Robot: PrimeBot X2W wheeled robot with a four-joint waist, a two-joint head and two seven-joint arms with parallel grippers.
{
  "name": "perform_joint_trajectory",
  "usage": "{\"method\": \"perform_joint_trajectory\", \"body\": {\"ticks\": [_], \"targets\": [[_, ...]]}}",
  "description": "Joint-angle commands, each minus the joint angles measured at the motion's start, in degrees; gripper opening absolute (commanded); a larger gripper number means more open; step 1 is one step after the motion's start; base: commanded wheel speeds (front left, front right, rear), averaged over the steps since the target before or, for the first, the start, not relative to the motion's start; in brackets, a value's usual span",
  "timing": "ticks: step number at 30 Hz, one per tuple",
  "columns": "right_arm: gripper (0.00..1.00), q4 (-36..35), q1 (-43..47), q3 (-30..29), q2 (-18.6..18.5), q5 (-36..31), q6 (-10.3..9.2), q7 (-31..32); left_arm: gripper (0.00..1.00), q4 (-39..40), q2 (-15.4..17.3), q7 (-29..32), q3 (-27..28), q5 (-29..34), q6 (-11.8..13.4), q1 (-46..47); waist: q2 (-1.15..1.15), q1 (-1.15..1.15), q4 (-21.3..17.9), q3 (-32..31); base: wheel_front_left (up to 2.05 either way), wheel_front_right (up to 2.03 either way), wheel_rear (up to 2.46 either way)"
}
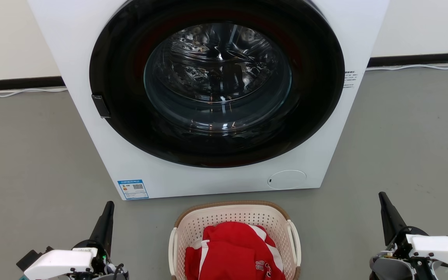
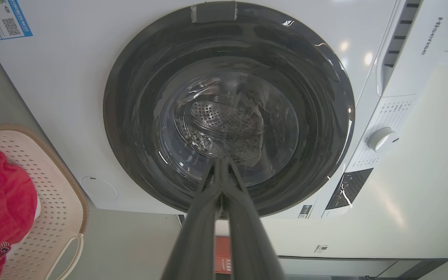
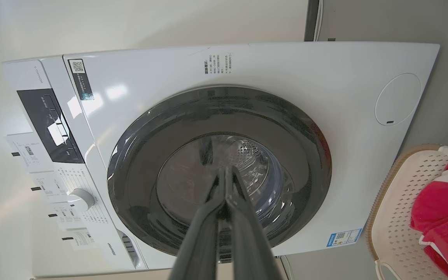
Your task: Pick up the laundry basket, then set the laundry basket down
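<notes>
The laundry basket [image 1: 232,216] sits on the grey floor [image 1: 33,155] at 6 o'clock in the head view, just in front of the white washing machine [image 1: 208,182] and apart from it, with a red garment [image 1: 231,252] with white stripes heaped inside. Its brown rim and both white side handles show here, though its near end is cut off by the frame edge. The left hand [image 1: 109,208] rests at 7 o'clock and the right hand [image 1: 383,199] at 5 o'clock. Each is well to its own side of the basket and touches nothing, with its dark fingers pressed together into a single point, closed and empty. The machine's dark round door [image 1: 216,147] is closed, and the steel drum [image 1: 216,66] shows through the glass. A blue label [image 1: 133,189] sits at the front's 7 o'clock corner and a round cover [image 1: 286,179] at 5 o'clock. The wrist views add the top of the machine, which the head view cuts off. The left wrist view shows a white dial [image 2: 381,138] at 3 o'clock, with the basket's perforated wall and one handle at 8 o'clock. The right wrist view shows the dark control panel [image 3: 49,124] at 9 o'clock and the basket at 4 o'clock. In both, the two fingers meet at their tips in front of the door glass.
</notes>
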State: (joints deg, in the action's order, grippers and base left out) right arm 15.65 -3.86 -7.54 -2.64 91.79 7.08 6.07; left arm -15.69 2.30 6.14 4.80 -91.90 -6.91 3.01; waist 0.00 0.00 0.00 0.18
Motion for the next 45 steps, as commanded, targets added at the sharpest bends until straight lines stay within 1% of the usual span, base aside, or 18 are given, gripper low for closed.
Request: {"method": "perform_joint_trajectory", "body": {"ticks": [1,26,27,29,32,34,35,38,45], "targets": [[0.00,-1.6,-2.3,1.0,-0.2,0.4,0.41,0.4,0.00,1.7,0.6,0.3,1.7,-0.3,-0.6,3.2,0.00,0.00,0.0,0.0,0.00,0.00,0.00],[0.00,-1.6,-2.3,1.0,-0.2,0.4,0.41,0.4,0.00,1.7,0.6,0.3,1.7,-0.3,-0.6,3.2,0.00,0.00,0.0,0.0,0.00,0.00,0.00],[1.00,0.0,0.0,0.0,0.0,0.0,-0.01,0.0,1.00,0.0,0.0,0.0,0.0,0.0,0.0,0.0,0.00,0.00,0.0,0.0,0.00,0.00,0.00],[1.00,1.1,0.7,0.2,0.2,0.0,-0.03,0.0,1.00,-1.3,-0.3,-0.1,0.0,0.0,0.1,-0.7,0.00,0.00,0.0,0.0,0.00,0.00,0.00],[1.00,0.6,0.9,0.4,0.1,0.0,-0.02,-0.5,1.00,-1.1,-0.2,-0.6,-0.4,0.0,0.1,-0.7,0.00,0.02,0.0,0.0,0.00,0.00,0.00],[1.00,0.0,1.1,0.7,0.1,-0.1,-0.01,-1.0,1.00,-1.0,-0.2,-1.1,-0.8,0.0,0.1,-0.8,0.00,0.12,0.0,-0.1,0.00,0.00,0.00],[1.00,-0.1,1.2,0.9,0.1,-0.1,-0.01,-1.2,1.00,-0.9,-0.2,-1.3,-1.0,0.0,0.1,-0.8,0.00,0.13,0.0,-0.1,0.00,0.00,0.00],[1.00,-0.6,1.4,1.3,0.1,-0.3,0.00,-1.7,1.00,-0.8,-0.2,-1.8,-1.3,0.0,0.1,-1.0,0.00,0.03,0.0,0.0,0.00,0.00,0.00],[1.00,-1.5,1.8,2.1,0.0,-0.9,0.02,-2.7,1.00,-0.5,-0.1,-2.8,-1.9,0.2,0.0,-1.1,0.00,0.00,0.1,0.0,0.00,0.00,0.00]]}}
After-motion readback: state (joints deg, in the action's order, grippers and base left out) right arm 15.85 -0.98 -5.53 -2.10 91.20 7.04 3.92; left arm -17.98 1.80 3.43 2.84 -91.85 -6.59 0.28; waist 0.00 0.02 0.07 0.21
